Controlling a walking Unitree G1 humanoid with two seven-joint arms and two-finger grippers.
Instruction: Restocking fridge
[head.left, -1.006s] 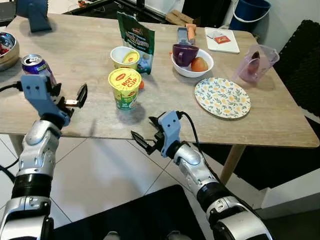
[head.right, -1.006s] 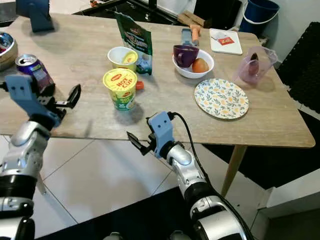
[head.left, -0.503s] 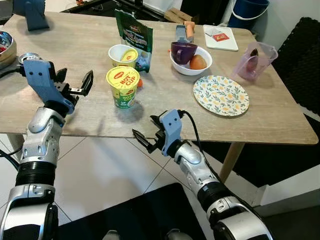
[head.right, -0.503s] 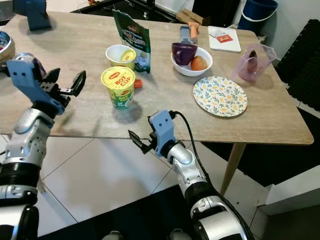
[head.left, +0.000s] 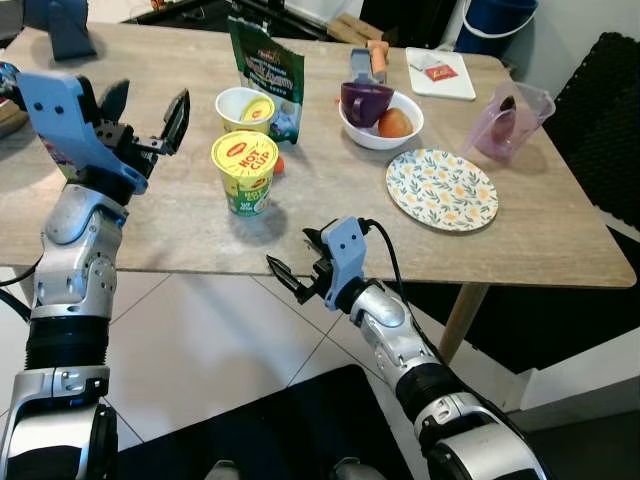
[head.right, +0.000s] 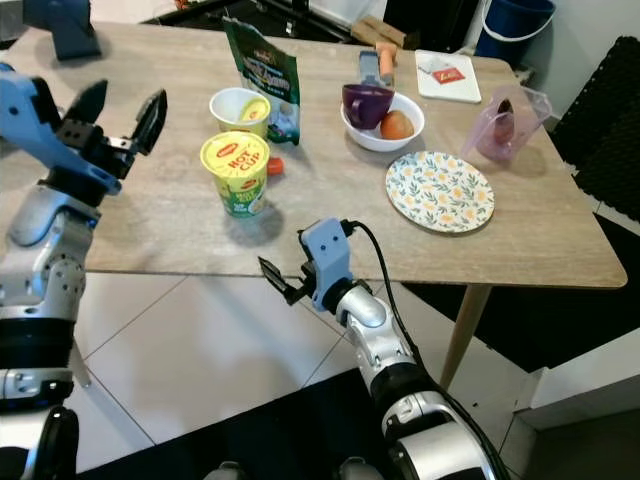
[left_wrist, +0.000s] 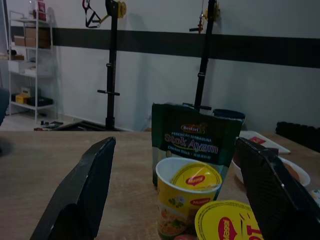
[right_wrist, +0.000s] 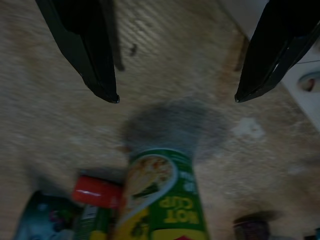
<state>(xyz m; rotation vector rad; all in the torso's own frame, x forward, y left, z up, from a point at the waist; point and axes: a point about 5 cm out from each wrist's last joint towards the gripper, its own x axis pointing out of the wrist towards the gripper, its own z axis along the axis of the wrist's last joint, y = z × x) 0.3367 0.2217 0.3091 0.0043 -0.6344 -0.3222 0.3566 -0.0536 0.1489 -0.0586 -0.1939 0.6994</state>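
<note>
A yellow-lidded Hot Cup noodle cup (head.left: 244, 172) stands near the table's front edge. Behind it are a smaller open noodle cup (head.left: 245, 108) and a green Stok Ayam pouch (head.left: 266, 72). My left gripper (head.left: 148, 108) is raised above the table to the left of the cups, open and empty. Its wrist view looks between its fingers (left_wrist: 80, 195) at the pouch (left_wrist: 196, 142) and both cups. My right gripper (head.left: 294, 265) is open just above the table's front edge, to the right of the Hot Cup (right_wrist: 161, 200).
A white bowl (head.left: 405, 131) holds a purple cup and an orange fruit. To the right lie a floral plate (head.left: 442, 190) and a pink jug (head.left: 508, 122). A white board (head.left: 440, 74) sits at the back of the wooden table (head.left: 330, 215). Tiled floor lies below.
My left gripper has risen from the table's left edge and swung up and forward over the tabletop, staying open. The right gripper has barely moved.
</note>
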